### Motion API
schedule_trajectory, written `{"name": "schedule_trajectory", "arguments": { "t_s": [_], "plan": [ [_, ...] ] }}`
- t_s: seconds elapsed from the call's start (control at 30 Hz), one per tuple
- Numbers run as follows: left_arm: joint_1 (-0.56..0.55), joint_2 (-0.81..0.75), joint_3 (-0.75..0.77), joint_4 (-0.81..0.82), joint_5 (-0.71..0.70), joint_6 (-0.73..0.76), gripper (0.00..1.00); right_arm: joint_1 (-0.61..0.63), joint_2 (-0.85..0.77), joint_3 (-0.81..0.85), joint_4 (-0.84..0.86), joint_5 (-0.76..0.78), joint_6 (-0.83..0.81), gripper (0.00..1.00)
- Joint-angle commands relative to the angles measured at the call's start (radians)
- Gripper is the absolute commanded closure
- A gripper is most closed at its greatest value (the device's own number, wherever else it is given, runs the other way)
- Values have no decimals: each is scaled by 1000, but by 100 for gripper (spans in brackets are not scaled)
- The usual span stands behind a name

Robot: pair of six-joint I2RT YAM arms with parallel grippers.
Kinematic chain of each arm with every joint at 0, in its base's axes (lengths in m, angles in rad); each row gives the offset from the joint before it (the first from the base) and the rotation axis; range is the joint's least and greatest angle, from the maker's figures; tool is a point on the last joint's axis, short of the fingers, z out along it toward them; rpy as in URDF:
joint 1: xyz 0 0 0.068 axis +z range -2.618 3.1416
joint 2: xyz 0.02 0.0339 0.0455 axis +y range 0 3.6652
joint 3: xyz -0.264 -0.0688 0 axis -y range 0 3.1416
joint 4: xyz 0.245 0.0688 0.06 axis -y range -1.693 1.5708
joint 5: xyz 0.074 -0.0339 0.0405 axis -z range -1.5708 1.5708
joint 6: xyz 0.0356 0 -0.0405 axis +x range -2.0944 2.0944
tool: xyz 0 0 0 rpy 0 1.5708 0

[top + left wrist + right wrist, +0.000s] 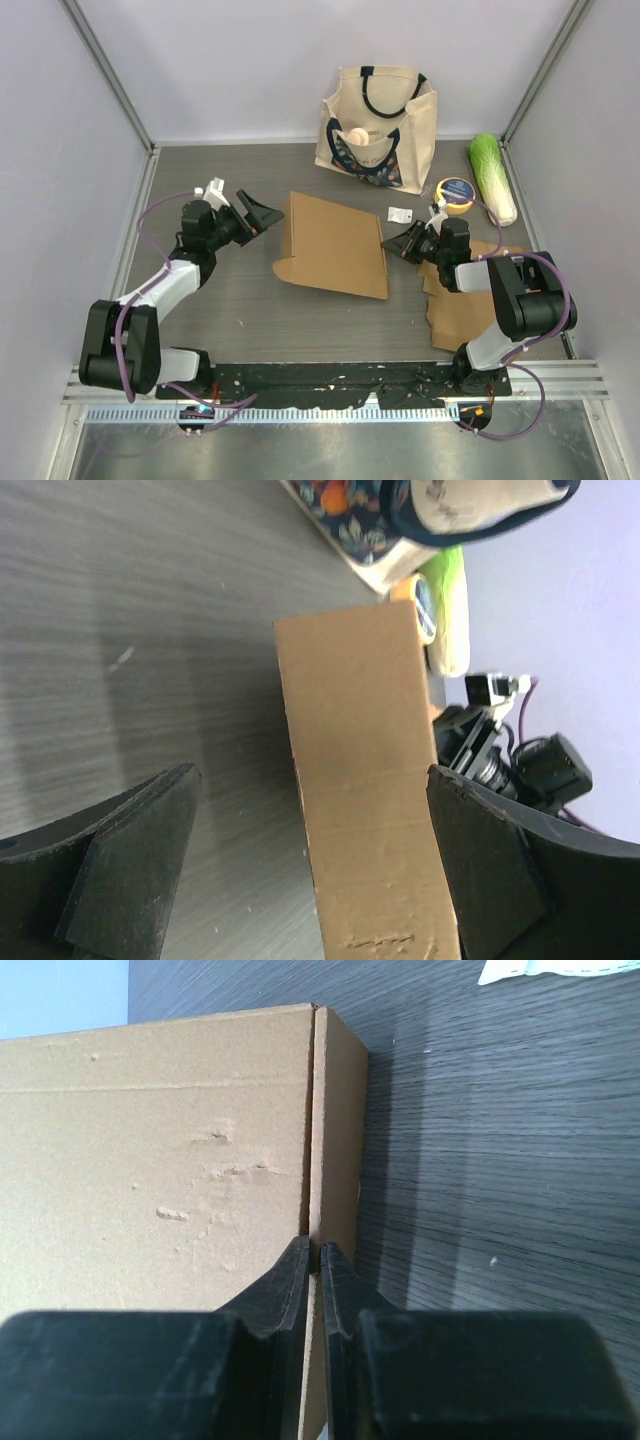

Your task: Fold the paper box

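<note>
Nearest the top external camera, both arm bases sit at the near edge of the grey table [230, 310]. Mid-table lies the paper box [335, 245], a brown cardboard piece with its lid panel tilted. The left gripper [262, 215] sits just beside the box's left edge with its jaws spread. The right gripper [392, 243] meets the right edge, its arm lying over flat cardboard sheets [455, 315]. Behind the box stand a tote bag [378, 125], a napa cabbage [495, 178], a yellow tape roll [456, 195] and a small white packet [400, 214].

From the left wrist, the left gripper [310, 780] is wide apart, and a narrow face of the paper box [360, 780] rises between its fingers [130, 870]. Whether the right-hand pad touches it cannot be told.

From the right wrist, the right gripper [312, 1260] is pressed together on the paper box [150, 1160], clamping a thin cardboard wall at the seam along its right edge.
</note>
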Motion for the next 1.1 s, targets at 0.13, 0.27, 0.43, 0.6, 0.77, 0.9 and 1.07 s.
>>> {"name": "schedule_trajectory", "arguments": {
  "t_s": [0.13, 0.27, 0.43, 0.6, 0.77, 0.9, 1.07],
  "plan": [
    [-113, 94, 5, 159, 159, 43, 0, 4, 1, -15, -50, 16, -35, 87],
    [-136, 111, 15, 156, 163, 48, 0, 5, -3, -16, -50, 19, -35, 89],
    [-144, 100, 6, 170, 171, 32, 0, 5, -5, -16, -51, 19, -40, 89],
    [-190, 91, 32, 179, 177, -12, 5, 54, 1, 14, -92, 33, -69, 89],
    [-219, 48, 31, 191, 151, -58, 6, 125, -8, 45, -123, 58, -76, 88],
    [-217, 2, 29, 84, 114, -43, 0, 140, -43, 56, -181, 87, -109, 88],
    [-219, -131, -24, -80, 39, -9, 0, 179, -66, 74, -231, 131, -142, 88]
  ]
}}
